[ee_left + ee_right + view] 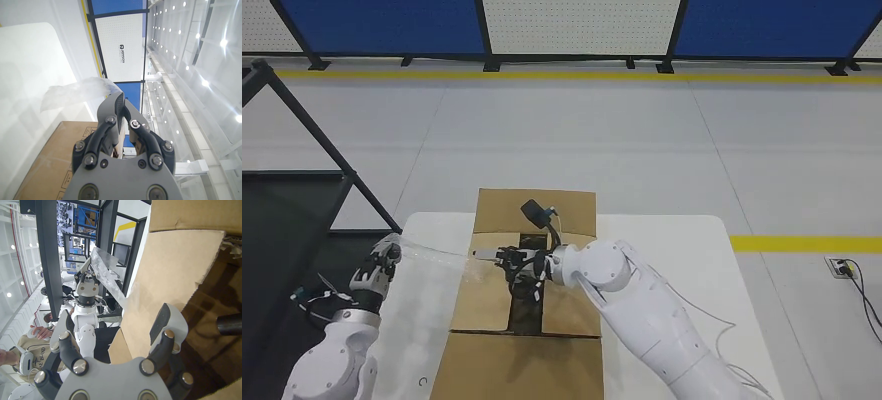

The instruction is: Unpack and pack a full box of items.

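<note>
We see the L hand (pixel 122 106) clenched on one end of a clear film (pixel 75 92), near the bench's (pixel 682 250) left edge. The film is a long strip, long axis approx. sideways across the bench, pointing from that hand to the box (pixel 487 300), far end reaching it. R hand (pixel 115 309) is released, fingers apart, at the box's open top. The box sits mid-bench.
</note>
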`<state>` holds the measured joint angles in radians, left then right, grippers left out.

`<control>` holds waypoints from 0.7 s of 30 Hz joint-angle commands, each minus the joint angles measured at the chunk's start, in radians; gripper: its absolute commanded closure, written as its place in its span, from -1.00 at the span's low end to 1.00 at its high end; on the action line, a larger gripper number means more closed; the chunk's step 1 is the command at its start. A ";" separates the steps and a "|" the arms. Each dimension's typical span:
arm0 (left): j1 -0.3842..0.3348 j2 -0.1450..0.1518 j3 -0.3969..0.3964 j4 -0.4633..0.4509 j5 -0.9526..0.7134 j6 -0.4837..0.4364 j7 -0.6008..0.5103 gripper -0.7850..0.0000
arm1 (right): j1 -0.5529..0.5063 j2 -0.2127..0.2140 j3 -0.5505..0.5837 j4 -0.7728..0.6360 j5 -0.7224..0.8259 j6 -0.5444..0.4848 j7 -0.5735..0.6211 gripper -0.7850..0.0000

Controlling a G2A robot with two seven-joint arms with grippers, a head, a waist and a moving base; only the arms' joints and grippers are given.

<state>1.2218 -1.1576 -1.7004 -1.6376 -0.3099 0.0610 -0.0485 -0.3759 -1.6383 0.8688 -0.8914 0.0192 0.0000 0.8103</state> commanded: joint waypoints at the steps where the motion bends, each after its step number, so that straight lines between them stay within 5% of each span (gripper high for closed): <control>1: 0.009 -0.001 -0.007 -0.005 -0.003 -0.019 0.009 1.00 | 0.004 -0.002 -0.001 0.005 0.002 0.001 0.000 -1.00; 21: 0.037 -0.018 -0.008 0.001 0.042 -0.018 0.151 1.00 | 0.027 -0.029 -0.009 0.051 0.051 -0.036 0.006 -1.00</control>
<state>1.2584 -1.1740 -1.7105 -1.6385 -0.2696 0.0420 0.0964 -0.3478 -1.6651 0.8566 -0.8461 0.0595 -0.0366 0.8276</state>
